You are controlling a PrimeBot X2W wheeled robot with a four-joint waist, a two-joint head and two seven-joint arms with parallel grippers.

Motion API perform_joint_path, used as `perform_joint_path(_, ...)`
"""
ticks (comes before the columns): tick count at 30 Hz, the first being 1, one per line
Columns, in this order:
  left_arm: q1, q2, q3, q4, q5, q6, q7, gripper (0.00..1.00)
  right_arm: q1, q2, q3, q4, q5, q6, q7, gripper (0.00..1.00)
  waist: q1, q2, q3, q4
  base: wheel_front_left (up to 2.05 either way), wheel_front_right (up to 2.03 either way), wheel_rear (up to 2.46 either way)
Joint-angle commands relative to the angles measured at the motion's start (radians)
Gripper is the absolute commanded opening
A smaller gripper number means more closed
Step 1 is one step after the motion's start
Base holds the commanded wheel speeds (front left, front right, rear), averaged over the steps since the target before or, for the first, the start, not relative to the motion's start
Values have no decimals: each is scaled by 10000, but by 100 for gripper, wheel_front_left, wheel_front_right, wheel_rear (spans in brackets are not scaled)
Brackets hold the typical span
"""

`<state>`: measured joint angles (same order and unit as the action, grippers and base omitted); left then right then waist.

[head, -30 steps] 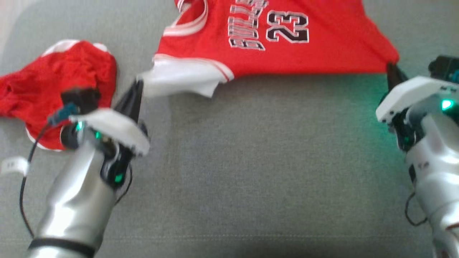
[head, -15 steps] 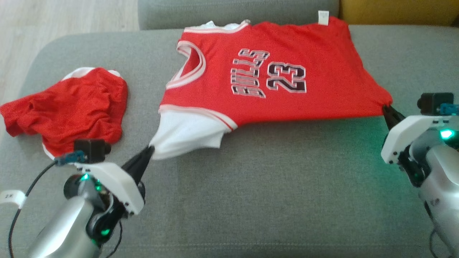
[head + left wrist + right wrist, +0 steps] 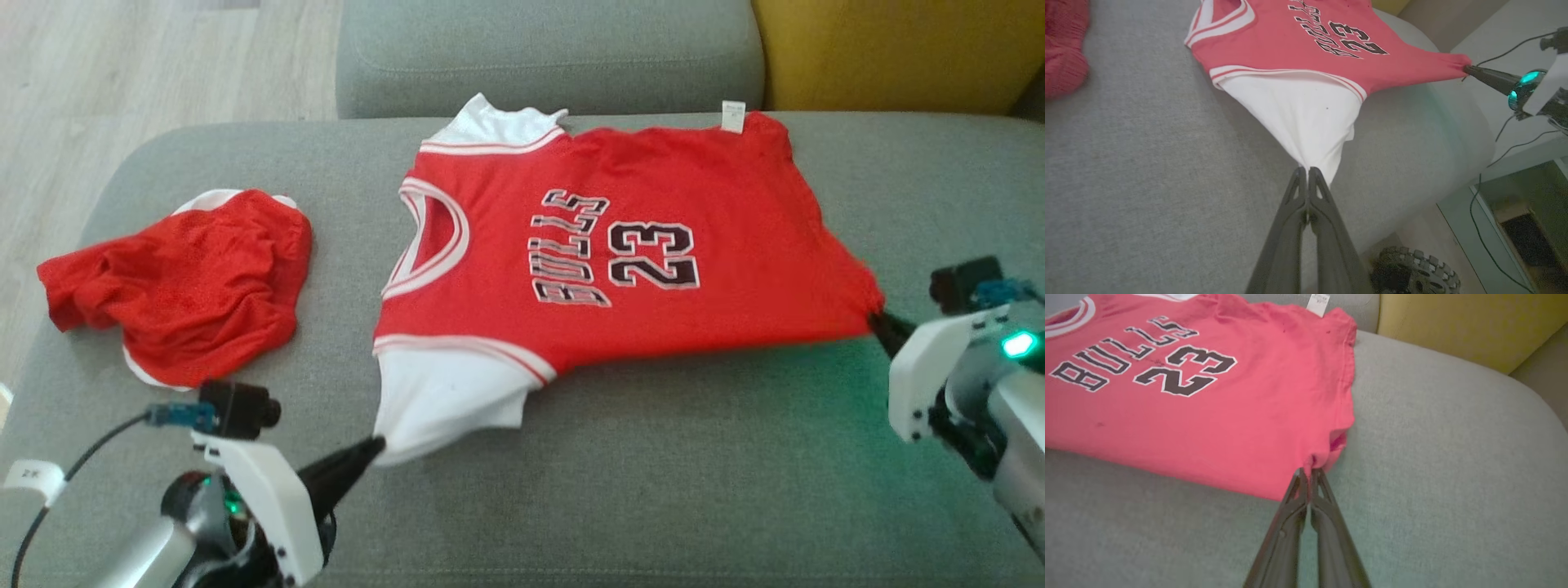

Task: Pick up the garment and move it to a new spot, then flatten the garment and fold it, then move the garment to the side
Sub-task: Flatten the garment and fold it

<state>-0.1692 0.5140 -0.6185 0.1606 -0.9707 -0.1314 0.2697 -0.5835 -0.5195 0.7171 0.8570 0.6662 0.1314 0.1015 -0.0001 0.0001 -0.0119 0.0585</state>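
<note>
Both ends of jersey (image 3: pixel 620 269) are pinched: white sleeve tip in fully closed left end effector (image 3: pixel 371 447), red hem corner in fully closed right end effector (image 3: pixel 878 320); jersey is stretched between them on sofa seat (image 3: pixel 653 482)

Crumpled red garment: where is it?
The crumpled red garment lies at the head view's left on the grey cushion, left of the jersey, beyond the left gripper.
</note>
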Motion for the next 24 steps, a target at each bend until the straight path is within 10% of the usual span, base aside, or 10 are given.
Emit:
perform_joint_path(1, -300, 560, 346, -564, -182, 8, 160, 0, 126, -489, 399, -357, 291, -7, 243, 0, 1, -1, -88, 5, 0, 0, 0)
perform_joint_path(24, 485, 2143, 78, -2905, -2148, 14, 1712, 0, 656, -2664, 2048, -3014, 3739, -7, 4362, 0, 1, -1, -321, -264, 0, 0, 0)
